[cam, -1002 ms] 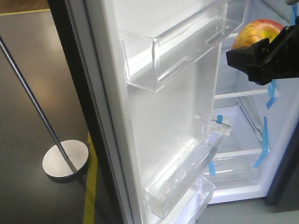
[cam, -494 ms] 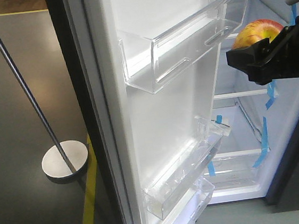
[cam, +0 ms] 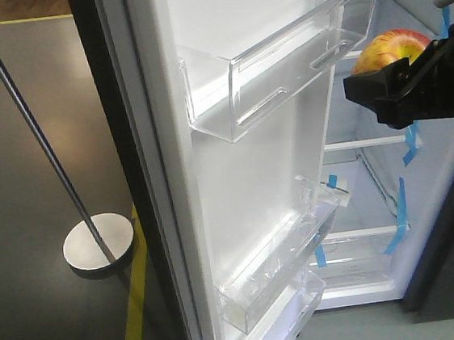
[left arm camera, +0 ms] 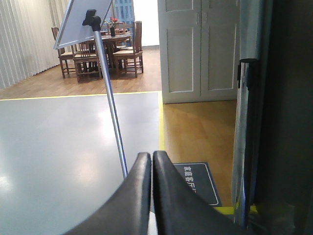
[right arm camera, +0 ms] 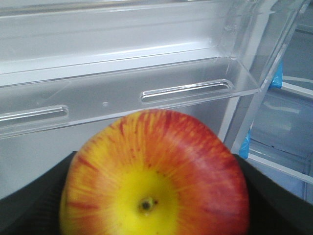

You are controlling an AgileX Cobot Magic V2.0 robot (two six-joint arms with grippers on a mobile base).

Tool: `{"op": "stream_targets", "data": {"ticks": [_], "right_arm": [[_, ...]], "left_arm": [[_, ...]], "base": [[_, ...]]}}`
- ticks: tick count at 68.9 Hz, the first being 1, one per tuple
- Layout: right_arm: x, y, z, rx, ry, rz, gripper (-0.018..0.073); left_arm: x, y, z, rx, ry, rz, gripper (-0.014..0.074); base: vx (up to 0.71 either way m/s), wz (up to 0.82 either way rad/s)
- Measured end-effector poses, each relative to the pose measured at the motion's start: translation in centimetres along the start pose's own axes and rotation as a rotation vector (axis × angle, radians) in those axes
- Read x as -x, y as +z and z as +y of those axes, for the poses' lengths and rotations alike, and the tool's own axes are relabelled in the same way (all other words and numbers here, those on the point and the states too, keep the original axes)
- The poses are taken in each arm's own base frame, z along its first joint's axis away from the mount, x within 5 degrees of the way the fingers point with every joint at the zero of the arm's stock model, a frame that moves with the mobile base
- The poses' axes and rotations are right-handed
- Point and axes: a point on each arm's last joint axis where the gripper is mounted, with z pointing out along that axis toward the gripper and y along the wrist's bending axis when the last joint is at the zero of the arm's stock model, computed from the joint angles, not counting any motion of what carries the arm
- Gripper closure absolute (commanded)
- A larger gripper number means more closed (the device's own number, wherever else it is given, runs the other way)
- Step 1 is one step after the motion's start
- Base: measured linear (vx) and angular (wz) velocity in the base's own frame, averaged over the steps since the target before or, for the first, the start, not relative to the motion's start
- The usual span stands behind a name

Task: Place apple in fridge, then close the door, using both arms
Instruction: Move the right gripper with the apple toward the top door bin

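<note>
Right gripper [cam: 387,86] pinching the apple [right arm camera: 154,176]; upper clear bin [cam: 280,59] of the door [cam: 245,184] just ahead of it, fridge [cam: 369,204] interior off to its right. Left gripper [left arm camera: 151,159] pressed together, metal pole [left arm camera: 111,107] ahead of its tips.

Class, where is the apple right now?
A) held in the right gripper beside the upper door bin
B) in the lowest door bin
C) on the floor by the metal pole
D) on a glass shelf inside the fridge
A: the apple sits in the right gripper, next to the clear upper door bin.
</note>
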Motion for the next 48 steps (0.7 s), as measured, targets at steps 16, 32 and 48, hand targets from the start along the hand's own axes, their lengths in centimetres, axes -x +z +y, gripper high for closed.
{"op": "stream_targets", "data": {"ticks": [16, 32, 48], "right_arm": [[0.0, 0.0, 0.0, 0.0, 0.0, 0.0, 0.0503], [0.0, 0.0, 0.0, 0.0, 0.0, 0.0, 0.0503], [0.0, 0.0, 0.0, 0.0, 0.0, 0.0, 0.0503]], "left_arm": [[0.0, 0.0, 0.0, 0.0, 0.0, 0.0, 0.0605], [0.0, 0.0, 0.0, 0.0, 0.0, 0.0, 0.0605], [0.0, 0.0, 0.0, 0.0, 0.0, 0.0, 0.0605]], "base": [[0.0, 0.0], [0.0, 0.0], [0.0, 0.0]]}}
